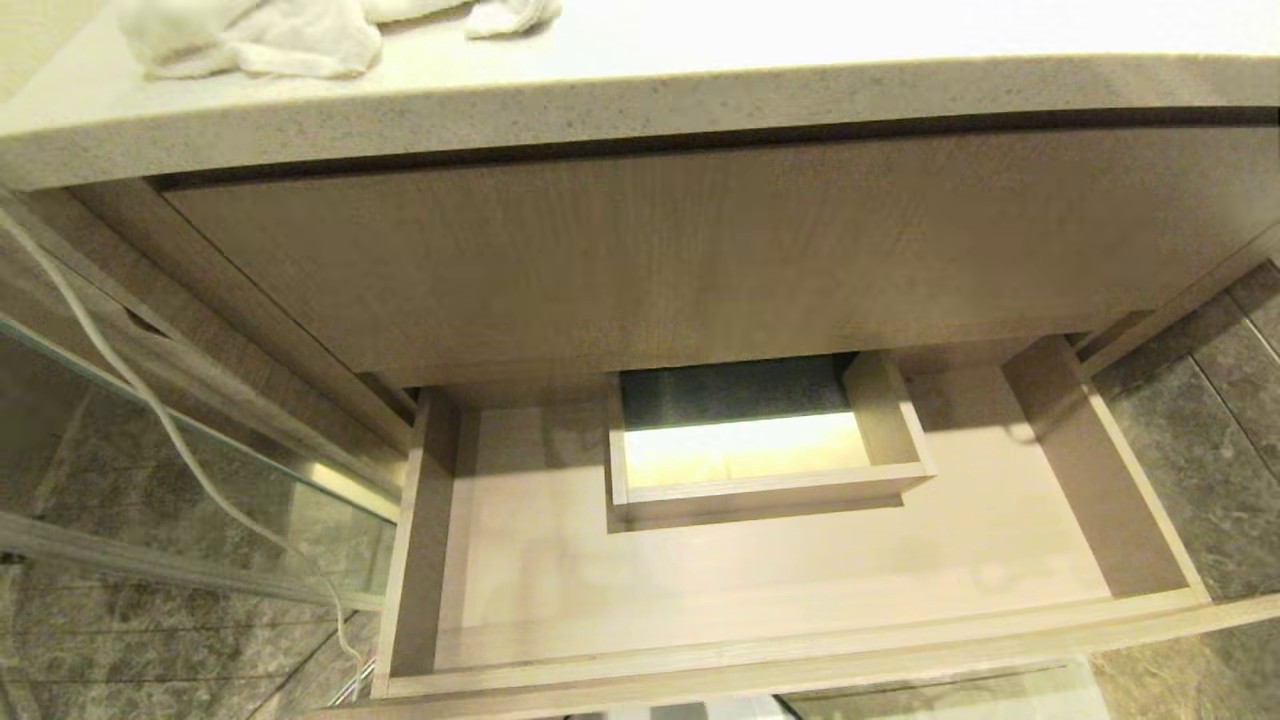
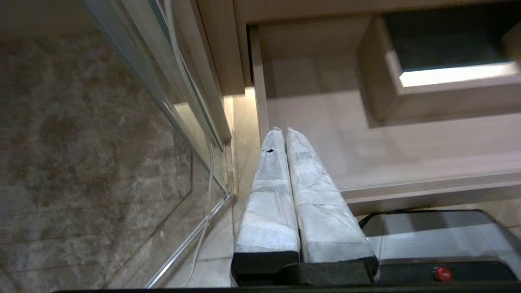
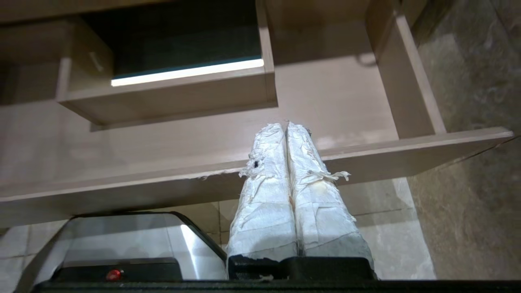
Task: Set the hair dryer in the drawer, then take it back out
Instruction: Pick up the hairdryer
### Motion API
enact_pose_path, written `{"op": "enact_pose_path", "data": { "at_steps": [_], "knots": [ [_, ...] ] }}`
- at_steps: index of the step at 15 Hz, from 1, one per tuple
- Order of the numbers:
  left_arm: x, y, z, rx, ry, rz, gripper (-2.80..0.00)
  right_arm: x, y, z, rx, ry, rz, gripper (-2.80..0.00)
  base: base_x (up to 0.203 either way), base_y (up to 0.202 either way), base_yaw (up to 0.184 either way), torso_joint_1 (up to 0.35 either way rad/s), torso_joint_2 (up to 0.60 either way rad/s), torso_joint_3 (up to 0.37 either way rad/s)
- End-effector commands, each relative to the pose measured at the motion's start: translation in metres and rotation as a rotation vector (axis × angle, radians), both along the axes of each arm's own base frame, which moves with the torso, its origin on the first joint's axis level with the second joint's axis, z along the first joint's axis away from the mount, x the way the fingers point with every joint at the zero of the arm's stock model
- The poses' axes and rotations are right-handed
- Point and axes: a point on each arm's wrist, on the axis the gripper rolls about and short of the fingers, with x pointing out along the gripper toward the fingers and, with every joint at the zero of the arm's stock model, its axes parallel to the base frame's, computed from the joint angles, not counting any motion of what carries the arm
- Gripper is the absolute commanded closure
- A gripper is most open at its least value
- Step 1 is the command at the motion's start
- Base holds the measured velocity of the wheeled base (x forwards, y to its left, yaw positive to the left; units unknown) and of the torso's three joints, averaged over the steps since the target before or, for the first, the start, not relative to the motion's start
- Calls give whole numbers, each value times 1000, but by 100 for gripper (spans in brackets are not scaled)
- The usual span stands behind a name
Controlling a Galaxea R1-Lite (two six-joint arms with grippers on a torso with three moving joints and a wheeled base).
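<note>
Nearest, in the left wrist view: left gripper (image 2: 284, 131), white-wrapped fingers pressed flat together, closed on nothing, hanging over the near left corner of the wide shallow beige wood-grain drawer (image 2: 407, 191). Beneath it, the robot's glossy dark base (image 2: 427, 236) with a small red button (image 2: 443, 273).

Likewise in the right wrist view: right gripper (image 3: 285, 126), frayed white wrapping, fingers squeezed shut with nothing between them, poised above the drawer's front rail (image 3: 366, 162).

In the head view, neither arm in sight. Along the bottom edge of the frame, the drawer (image 1: 780, 655) pulled fully out, its bare floor filling the lower centre. Farther in, at mid-frame, a boxed rectangular notch (image 1: 770, 490) built into the drawer's back part, brightly lit pale at its near side and dark at its far side.

At the lower left, a clear glass panel (image 1: 200, 480) with a metal rail, and a thin white cord (image 1: 150, 400) trailing down across it from the left edge to the bottom of the frame. At the right edge, grey marbled tiles (image 1: 1200, 450).

Above the drawer, across the middle of the frame, a taller wood-grain panel (image 1: 700, 260), closed. Farthest, along the top, a speckled off-white stone countertop (image 1: 600, 100) with a crumpled white towel (image 1: 250, 40) at the upper left.

As for the hair dryer's body: cannot tell its place, with it out of view.
</note>
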Motion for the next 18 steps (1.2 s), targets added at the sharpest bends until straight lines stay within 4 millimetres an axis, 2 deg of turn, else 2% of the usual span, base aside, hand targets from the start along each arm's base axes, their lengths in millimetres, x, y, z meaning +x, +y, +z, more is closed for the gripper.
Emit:
{"op": "enact_pose_path", "data": {
  "at_steps": [1,3,7,18],
  "knots": [
    [0,0,0,0,1,0,0,0,0,0,1,1,-1,0,0,0,0,47,-482,-207],
    [0,0,0,0,1,0,0,0,0,0,2,3,-1,0,0,0,0,184,-517,-212],
    [0,0,0,0,1,0,0,0,0,0,2,3,-1,0,0,0,0,433,-503,-229],
    [0,0,0,0,1,0,0,0,0,0,5,2,-1,0,0,0,0,312,-568,-262]
  ]
}}
